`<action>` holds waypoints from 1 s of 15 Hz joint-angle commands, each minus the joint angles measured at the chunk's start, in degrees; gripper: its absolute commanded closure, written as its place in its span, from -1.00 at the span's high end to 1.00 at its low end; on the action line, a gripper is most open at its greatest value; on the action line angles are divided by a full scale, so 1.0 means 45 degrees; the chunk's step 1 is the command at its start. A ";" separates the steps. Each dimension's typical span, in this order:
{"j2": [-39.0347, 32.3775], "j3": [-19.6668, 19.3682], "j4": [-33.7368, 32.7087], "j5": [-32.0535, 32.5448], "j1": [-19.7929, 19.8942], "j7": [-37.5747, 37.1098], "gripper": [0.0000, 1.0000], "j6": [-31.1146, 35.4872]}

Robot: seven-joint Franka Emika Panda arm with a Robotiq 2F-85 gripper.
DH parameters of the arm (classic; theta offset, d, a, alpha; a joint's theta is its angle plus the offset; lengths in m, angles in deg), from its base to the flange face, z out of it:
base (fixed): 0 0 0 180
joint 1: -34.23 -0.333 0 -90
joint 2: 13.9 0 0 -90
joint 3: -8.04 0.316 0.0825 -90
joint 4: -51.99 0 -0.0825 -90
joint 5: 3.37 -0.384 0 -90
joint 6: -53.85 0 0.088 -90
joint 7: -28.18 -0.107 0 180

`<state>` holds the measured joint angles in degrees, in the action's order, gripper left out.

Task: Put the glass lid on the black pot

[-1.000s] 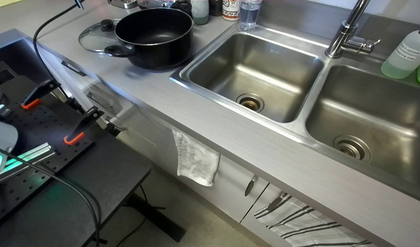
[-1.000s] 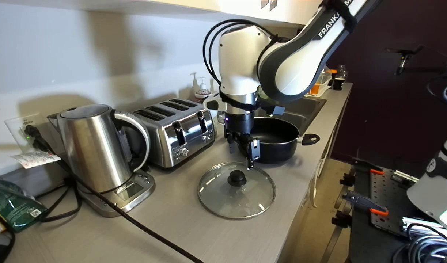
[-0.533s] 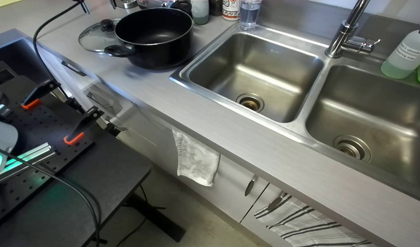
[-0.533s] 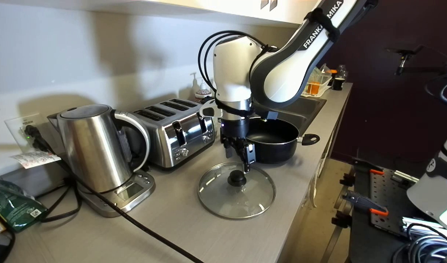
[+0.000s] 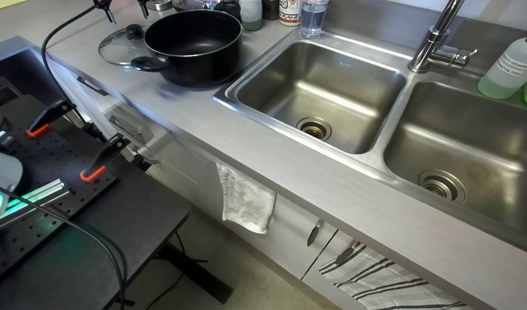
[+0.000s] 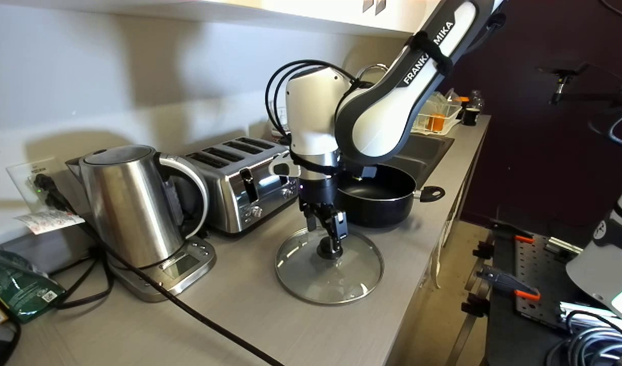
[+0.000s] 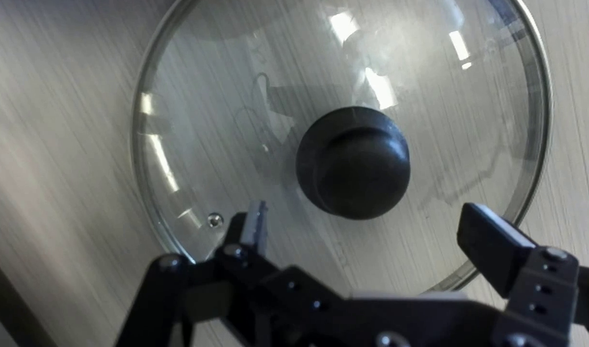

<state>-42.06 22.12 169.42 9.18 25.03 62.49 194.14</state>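
Gripper (image 7: 363, 207) points down, its fingers (image 7: 496, 236) spread well apart, released. Under it I see the long pale counter (image 6: 321, 333), and standing upright on that, the black pot (image 6: 379, 211), dark inside facing up. Just beside the pot, the glass lid (image 6: 331, 282) lies flat on the counter below the gripper. Its dark knob (image 7: 359, 168) shows by the gap between the fingertips; how high they hang I can't tell from here
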 commanded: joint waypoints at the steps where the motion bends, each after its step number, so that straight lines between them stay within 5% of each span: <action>1: -0.0502 0.0159 -0.0614 -0.0062 0.0075 0.0326 1.00 -0.0324; 15: -0.0728 0.0024 -0.0759 0.0053 0.0004 0.0087 1.00 -0.0879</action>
<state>-44.53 22.22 167.52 9.26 25.02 62.58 192.03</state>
